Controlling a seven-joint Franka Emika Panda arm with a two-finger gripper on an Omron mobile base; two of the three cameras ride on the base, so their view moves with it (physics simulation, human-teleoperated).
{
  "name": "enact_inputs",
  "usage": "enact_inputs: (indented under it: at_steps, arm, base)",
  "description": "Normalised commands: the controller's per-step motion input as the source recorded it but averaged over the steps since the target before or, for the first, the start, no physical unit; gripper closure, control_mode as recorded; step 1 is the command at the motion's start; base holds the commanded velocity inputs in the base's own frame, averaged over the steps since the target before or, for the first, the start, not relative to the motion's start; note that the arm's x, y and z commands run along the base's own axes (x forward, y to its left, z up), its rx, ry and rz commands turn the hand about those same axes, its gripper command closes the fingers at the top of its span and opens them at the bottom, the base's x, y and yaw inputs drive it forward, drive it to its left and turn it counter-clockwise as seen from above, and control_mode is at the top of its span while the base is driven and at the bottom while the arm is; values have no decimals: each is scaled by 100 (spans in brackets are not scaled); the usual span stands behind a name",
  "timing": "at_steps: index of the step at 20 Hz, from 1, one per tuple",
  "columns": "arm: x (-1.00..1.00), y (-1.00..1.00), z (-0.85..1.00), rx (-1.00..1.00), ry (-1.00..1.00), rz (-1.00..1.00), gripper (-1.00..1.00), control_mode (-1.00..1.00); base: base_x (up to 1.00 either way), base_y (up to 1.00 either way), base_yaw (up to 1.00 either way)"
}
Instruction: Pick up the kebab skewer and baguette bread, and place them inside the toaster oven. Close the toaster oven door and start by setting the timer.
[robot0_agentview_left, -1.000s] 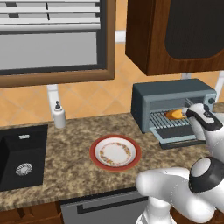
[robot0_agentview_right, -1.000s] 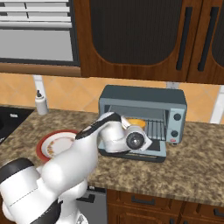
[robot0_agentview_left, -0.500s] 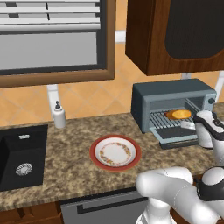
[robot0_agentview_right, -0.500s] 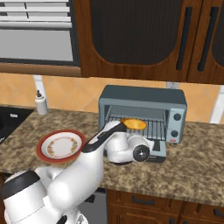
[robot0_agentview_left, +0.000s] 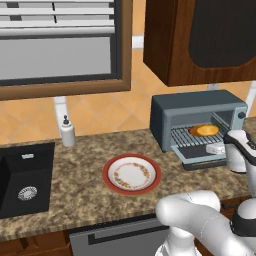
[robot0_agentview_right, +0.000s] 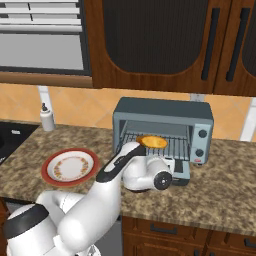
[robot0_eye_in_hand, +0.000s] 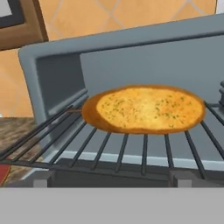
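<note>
The baguette bread (robot0_eye_in_hand: 144, 109) lies on the toaster oven (robot0_agentview_right: 162, 127) rack; the hand (robot0_agentview_right: 172, 167) hangs wide and empty, probably best placed under the lowered toaster oven door (robot0_agentview_left: 204, 154) to lift squarely.

Non-task clutter sitting on and around the counter

Plate (robot0_agentview_left: 131, 174) is lying flat on the granite counter (robot0_agentview_left: 75, 165), red rim, patterned ring, nothing on it; same plate (robot0_agentview_right: 70, 167) is showing at the left in the right base view. Soap bottle (robot0_agentview_left: 67, 132) is standing upright by the tiled backsplash (robot0_agentview_left: 100, 112), between plate and sink, apart from both. Black sink (robot0_agentview_left: 22, 177) is sitting recessed at the counter's left end, drain showing. Window (robot0_agentview_left: 60, 45) with blinds is hanging above the bottle, wood frame around it. Dark wood cabinet (robot0_agentview_left: 200, 40) is hanging over the counter's right part. Drawer fronts (robot0_agentview_right: 190, 235) are running under the counter edge.
</note>
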Motion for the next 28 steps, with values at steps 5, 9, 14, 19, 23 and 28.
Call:
enact_inputs:
  at_steps: [5,9,14,19,23,28]
  arm:
    - [0,29,0,-12,0,-13,-100,-100]
    - [0,13,0,-8,0,-12,-100,-100]
    - [0,-7,0,0,0,-13,-100,-100]
    - [0,-52,0,0,0,-2,-100,-100]
    - [0,-38,0,0,0,0,-100,-100]
    - [0,-12,0,0,0,0,-100,-100]
  base:
    - [0,0,0]
    - [0,0,0]
    - [0,0,0]
    - [0,0,0]
    - [0,0,0]
    - [0,0,0]
